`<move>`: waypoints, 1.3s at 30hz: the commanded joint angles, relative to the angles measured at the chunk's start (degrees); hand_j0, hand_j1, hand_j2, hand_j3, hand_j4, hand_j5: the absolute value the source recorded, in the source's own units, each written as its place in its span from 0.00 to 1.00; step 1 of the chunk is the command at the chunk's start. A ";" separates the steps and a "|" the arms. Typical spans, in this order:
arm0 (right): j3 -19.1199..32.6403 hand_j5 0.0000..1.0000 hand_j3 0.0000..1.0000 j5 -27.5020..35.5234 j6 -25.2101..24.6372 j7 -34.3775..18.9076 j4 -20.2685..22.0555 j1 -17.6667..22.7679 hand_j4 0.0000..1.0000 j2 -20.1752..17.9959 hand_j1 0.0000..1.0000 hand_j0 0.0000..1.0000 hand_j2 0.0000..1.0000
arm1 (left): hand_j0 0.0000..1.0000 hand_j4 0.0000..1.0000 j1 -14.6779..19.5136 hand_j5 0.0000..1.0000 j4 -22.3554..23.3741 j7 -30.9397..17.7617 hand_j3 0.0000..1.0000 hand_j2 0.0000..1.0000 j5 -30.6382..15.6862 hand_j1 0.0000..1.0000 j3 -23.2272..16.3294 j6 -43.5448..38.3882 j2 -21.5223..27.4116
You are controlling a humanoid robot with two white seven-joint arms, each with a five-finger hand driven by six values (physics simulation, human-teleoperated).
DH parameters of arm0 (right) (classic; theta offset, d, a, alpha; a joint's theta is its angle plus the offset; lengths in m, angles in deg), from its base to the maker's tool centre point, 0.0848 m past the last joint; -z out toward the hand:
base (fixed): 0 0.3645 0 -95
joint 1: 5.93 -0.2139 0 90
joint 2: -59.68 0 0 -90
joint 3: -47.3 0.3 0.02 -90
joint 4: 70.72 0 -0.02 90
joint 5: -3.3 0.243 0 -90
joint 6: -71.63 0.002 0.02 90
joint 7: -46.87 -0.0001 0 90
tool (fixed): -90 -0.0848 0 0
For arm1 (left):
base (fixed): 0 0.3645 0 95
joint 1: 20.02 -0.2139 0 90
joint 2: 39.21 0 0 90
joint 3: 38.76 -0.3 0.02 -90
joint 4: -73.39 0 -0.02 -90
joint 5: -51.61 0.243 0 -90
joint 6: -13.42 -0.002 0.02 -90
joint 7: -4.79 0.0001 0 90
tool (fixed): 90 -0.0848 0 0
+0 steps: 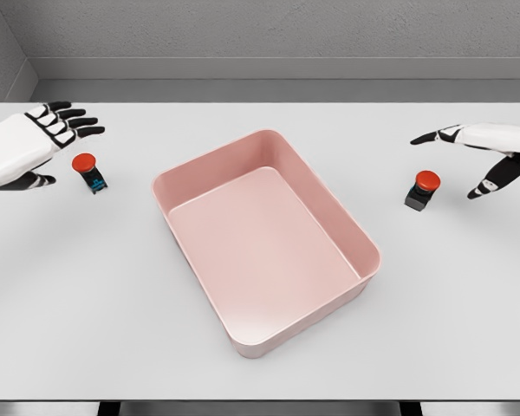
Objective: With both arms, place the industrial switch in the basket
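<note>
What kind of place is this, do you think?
Probably a simulated test bench: a bare white table against plain grey walls, holding only a pink basket and two red-button switches.

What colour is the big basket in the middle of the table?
The basket is pale pink, inside and out, seen best in the head view.
</note>
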 commanded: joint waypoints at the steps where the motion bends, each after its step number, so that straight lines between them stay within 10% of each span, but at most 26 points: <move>1: -0.09 1.00 1.00 0.19 -0.15 0.02 -0.44 0.00 1.00 0.13 1.00 1.00 1.00 | 1.00 1.00 0.26 1.00 3.15 -0.72 1.00 1.00 1.89 1.00 -1.45 0.01 -2.20; 20: -1.85 1.00 1.00 -1.92 -0.96 0.02 -1.23 -0.09 1.00 5.58 1.00 1.00 1.00 | 1.00 1.00 11.34 1.00 21.25 -3.27 1.00 1.00 3.12 1.00 -10.33 0.01 -8.44; 39: -2.73 0.99 0.99 -4.21 -2.10 0.02 -7.47 -0.09 0.99 9.00 0.99 0.99 0.99 | 0.93 0.93 12.75 0.93 22.66 -3.10 0.93 0.93 3.47 0.93 -12.88 0.01 -11.07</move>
